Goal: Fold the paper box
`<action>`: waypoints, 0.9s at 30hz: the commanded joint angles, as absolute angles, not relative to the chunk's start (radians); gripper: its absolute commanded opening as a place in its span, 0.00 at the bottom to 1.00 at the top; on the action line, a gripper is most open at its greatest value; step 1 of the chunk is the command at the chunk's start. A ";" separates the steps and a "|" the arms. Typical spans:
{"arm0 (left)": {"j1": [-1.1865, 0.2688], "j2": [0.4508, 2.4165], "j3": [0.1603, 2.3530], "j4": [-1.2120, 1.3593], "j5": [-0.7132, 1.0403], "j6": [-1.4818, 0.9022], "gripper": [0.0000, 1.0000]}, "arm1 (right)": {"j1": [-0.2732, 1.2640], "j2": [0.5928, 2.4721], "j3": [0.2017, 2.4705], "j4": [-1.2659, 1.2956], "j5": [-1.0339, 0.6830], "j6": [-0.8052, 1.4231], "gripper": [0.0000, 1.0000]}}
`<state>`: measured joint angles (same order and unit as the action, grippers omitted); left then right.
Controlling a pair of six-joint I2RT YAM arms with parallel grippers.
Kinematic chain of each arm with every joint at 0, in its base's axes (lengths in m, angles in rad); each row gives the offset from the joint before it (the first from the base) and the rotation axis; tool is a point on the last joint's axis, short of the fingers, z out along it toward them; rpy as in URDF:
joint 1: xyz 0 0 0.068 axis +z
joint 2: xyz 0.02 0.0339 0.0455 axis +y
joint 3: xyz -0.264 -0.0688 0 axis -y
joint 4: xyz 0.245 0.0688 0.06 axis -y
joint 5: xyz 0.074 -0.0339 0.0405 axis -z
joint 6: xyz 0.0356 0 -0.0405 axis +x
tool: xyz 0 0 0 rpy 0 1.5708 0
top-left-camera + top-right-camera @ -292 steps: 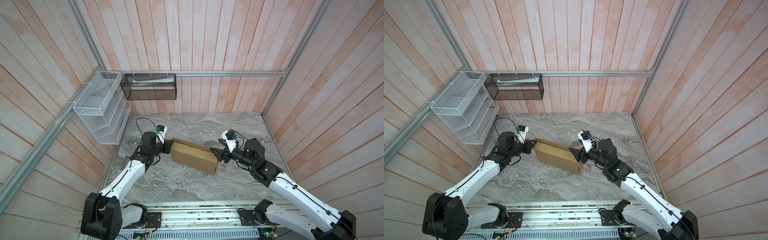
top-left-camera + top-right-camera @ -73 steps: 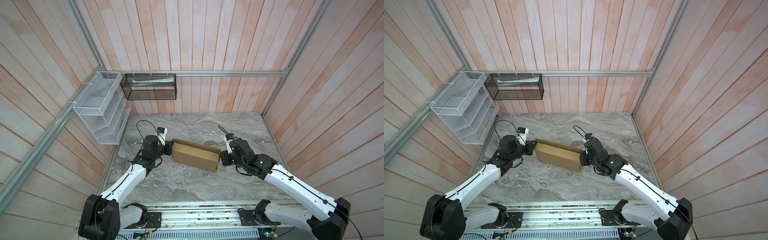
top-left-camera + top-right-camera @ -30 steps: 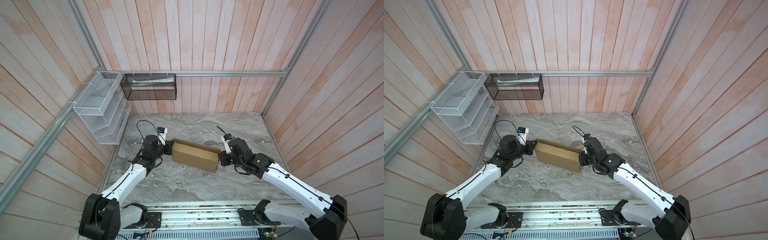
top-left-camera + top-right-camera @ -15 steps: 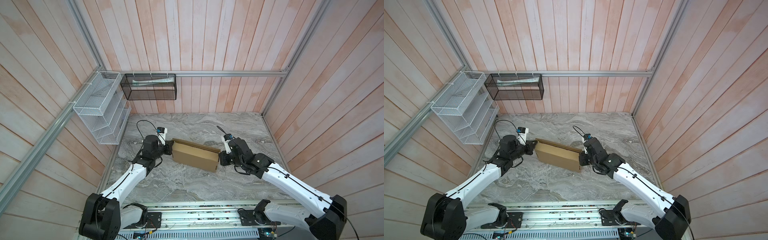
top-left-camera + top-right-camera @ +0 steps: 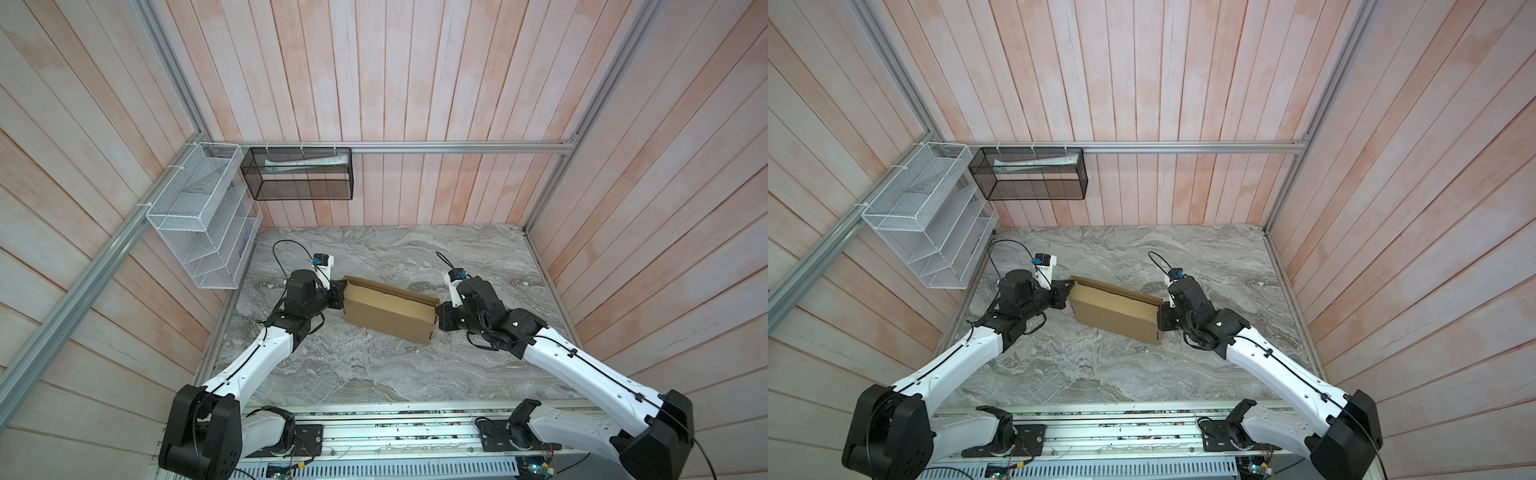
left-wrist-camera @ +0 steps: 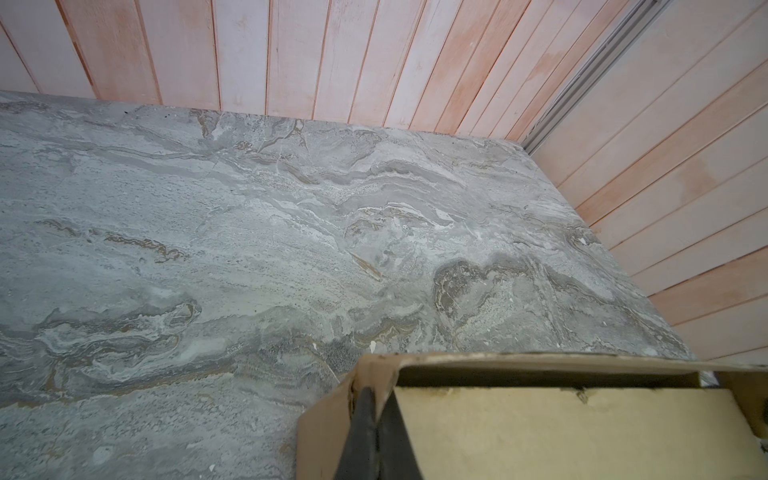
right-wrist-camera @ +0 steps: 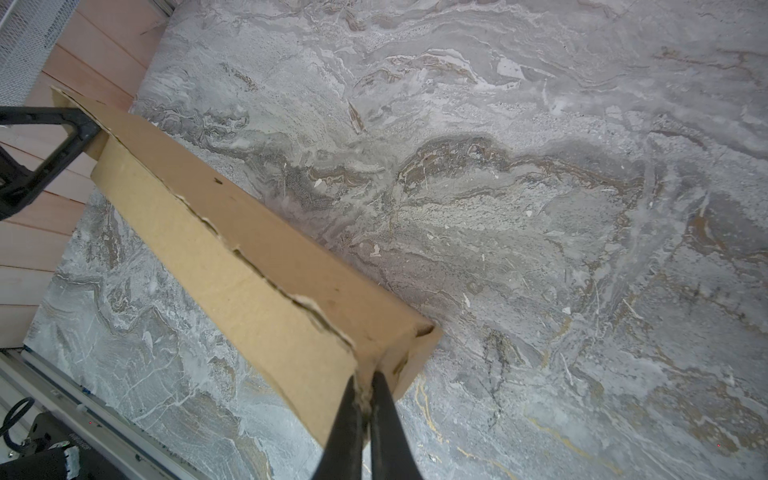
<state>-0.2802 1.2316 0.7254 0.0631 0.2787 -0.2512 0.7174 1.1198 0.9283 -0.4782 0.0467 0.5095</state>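
Note:
The paper box (image 5: 388, 309) (image 5: 1113, 311) is a long, deep, part-folded tan cardboard box with its top not closed. It spans the middle of the marble table between my two grippers, with its broad face tilted up toward the front. My left gripper (image 5: 340, 291) (image 5: 1065, 291) is shut on the cardboard flap at the box's left end (image 6: 376, 399). My right gripper (image 5: 438, 318) (image 5: 1160, 320) is shut on the corner of the right end (image 7: 365, 382). In the right wrist view the box (image 7: 232, 245) shows a ragged top edge, and the left gripper (image 7: 79, 129) holds its far end.
A white wire rack (image 5: 199, 232) hangs on the left wall and a black mesh basket (image 5: 299, 178) with paper in it hangs on the back wall. Grey marble table (image 5: 374, 374) lies around the box, with wooden walls on three sides and a metal rail (image 5: 395, 428) in front.
Since ten seconds ago the box has turned slightly and my right gripper has shifted onto its right end corner and closed on it. Over the last second nothing visibly moves.

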 commanded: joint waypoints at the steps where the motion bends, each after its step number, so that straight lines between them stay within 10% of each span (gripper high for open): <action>1: -0.290 1.255 0.723 -0.005 0.315 -0.248 0.00 | 0.712 1.107 0.914 -0.418 -0.009 0.525 0.08; 27: -0.291 1.256 0.717 0.000 0.323 -0.253 0.00 | 0.701 1.134 0.909 -0.380 -0.071 0.580 0.08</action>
<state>-0.2760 1.2343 0.7254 0.0681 0.2756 -0.2516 0.6945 1.1278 0.9131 -0.4332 -0.0021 0.5758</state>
